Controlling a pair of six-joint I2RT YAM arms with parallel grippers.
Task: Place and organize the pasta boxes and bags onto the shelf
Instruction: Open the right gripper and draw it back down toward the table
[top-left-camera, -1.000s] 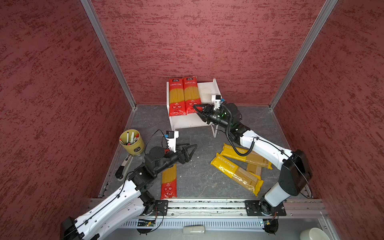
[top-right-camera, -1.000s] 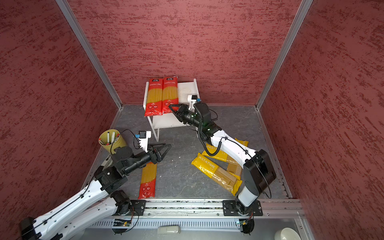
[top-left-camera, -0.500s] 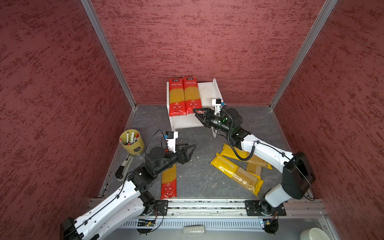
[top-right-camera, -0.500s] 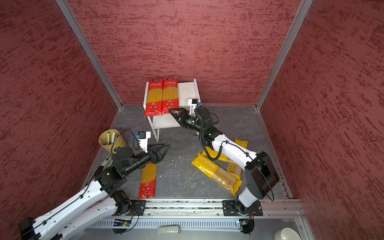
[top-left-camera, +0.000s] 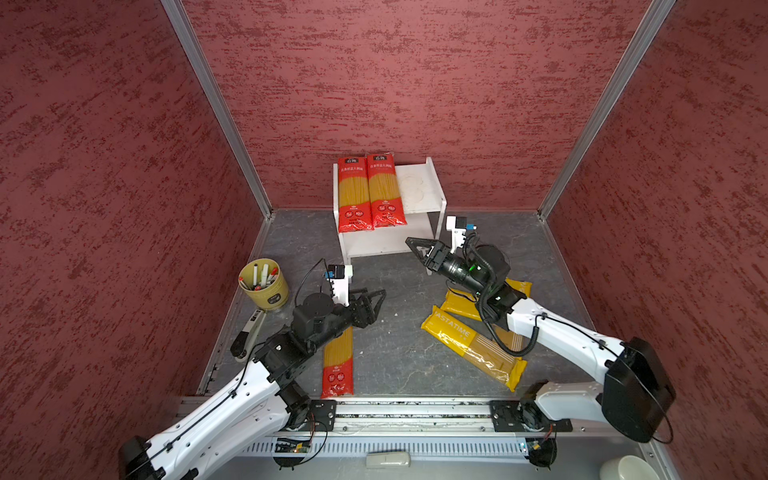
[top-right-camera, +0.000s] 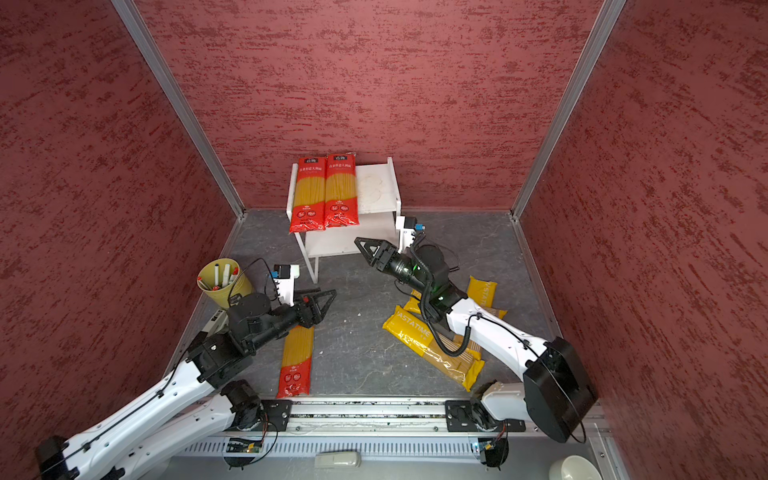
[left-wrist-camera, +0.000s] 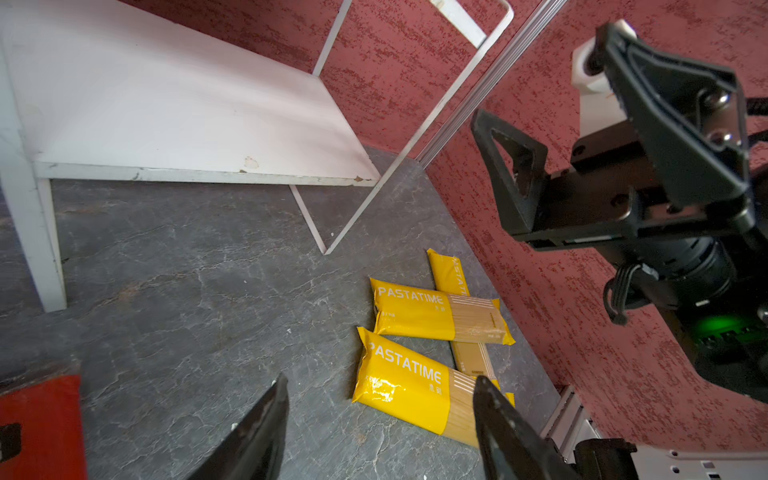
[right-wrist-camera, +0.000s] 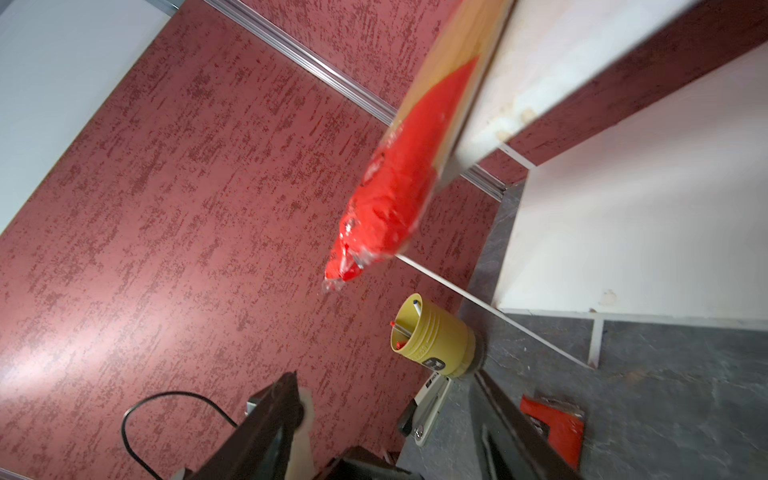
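cup (top-left-camera: 270, 293): yellow-green, upright by the left wall, holds markers (top-left-camera: 262, 272) | handled tool (top-left-camera: 248, 334): white and black, lying just beside cup | bowl (top-left-camera: 627, 469): white, front right corner | floor (top-left-camera: 395, 357): grey, veined | walls (top-left-camera: 415, 83): red, textured

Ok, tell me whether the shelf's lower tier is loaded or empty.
Empty, as far as it shows: the lower tier is bare white board in the left wrist view. Both red packs lie on the top board.

two white arms reach forward, angled toward each other, left gripper (top-left-camera: 373, 296) and right gripper (top-left-camera: 417, 254) both spread apart, empty.
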